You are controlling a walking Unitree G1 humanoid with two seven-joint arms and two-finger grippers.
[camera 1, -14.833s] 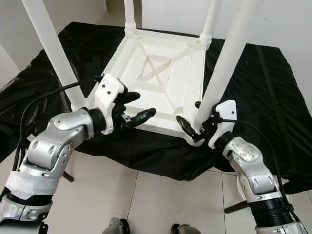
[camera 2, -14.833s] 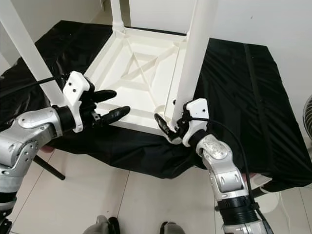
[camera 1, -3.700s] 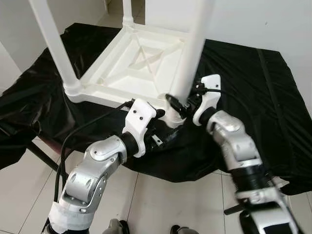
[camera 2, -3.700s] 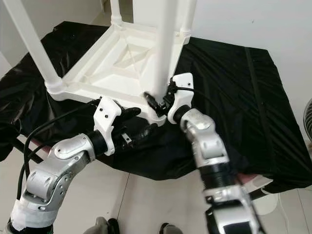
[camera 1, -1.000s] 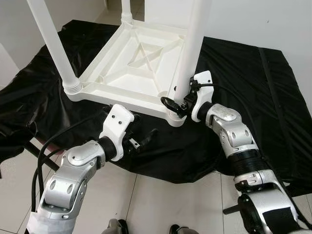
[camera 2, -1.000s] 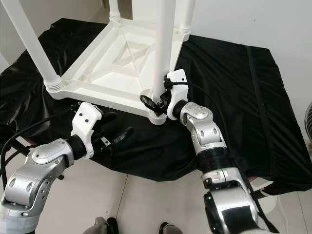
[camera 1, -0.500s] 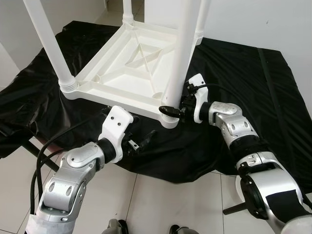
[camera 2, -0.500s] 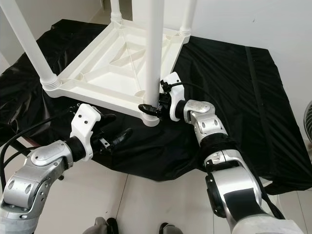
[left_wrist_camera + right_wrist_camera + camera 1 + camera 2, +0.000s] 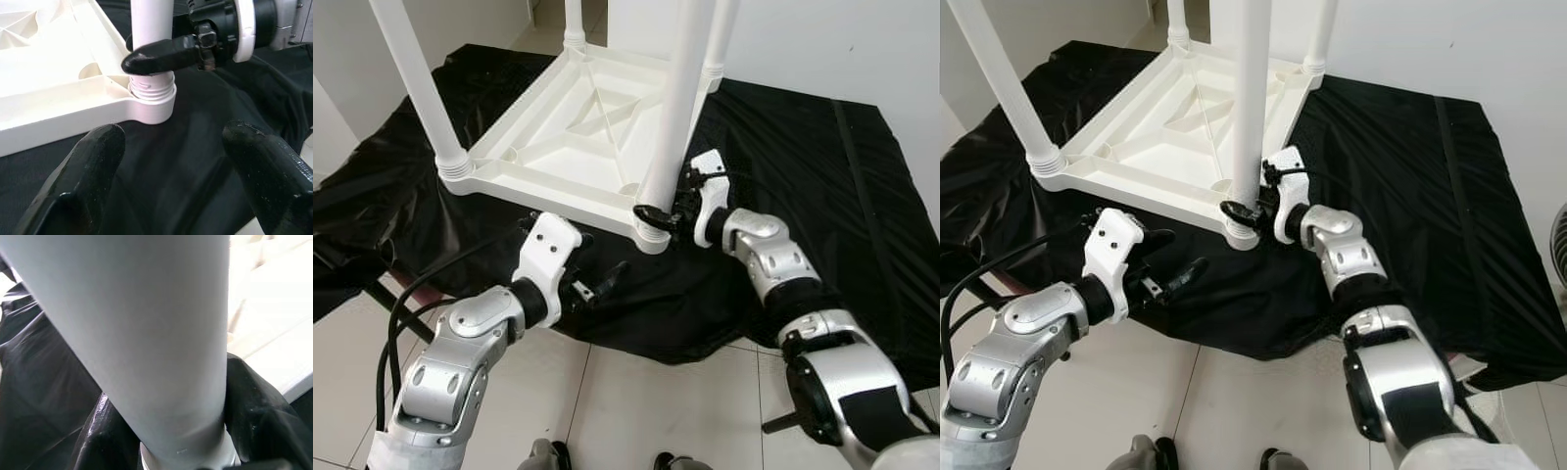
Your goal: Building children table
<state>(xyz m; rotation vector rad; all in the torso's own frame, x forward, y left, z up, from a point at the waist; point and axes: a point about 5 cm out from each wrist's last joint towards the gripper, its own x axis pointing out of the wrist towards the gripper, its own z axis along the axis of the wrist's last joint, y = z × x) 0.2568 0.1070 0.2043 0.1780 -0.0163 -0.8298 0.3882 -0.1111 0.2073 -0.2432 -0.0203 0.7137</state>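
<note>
Black cloth [image 9: 822,186] carries our upturned table [image 9: 578,127], our right claw [image 9: 1246,212] clenched around its near leg [image 9: 671,108], left claw [image 9: 595,286] released nearby; a skewed twist could cross-thread that joint.

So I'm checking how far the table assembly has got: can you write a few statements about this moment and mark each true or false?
1. The white table lies upside down on a black cloth. True.
2. The right gripper holds the near leg close to its threaded base. True.
3. The left gripper is clamped on the table's rim. False: it is open, in front of the near corner, touching nothing.
4. The table still has only two legs fitted. False: four legs stand up from its corners.
5. The cloth lies on a tiled floor. True.
</note>
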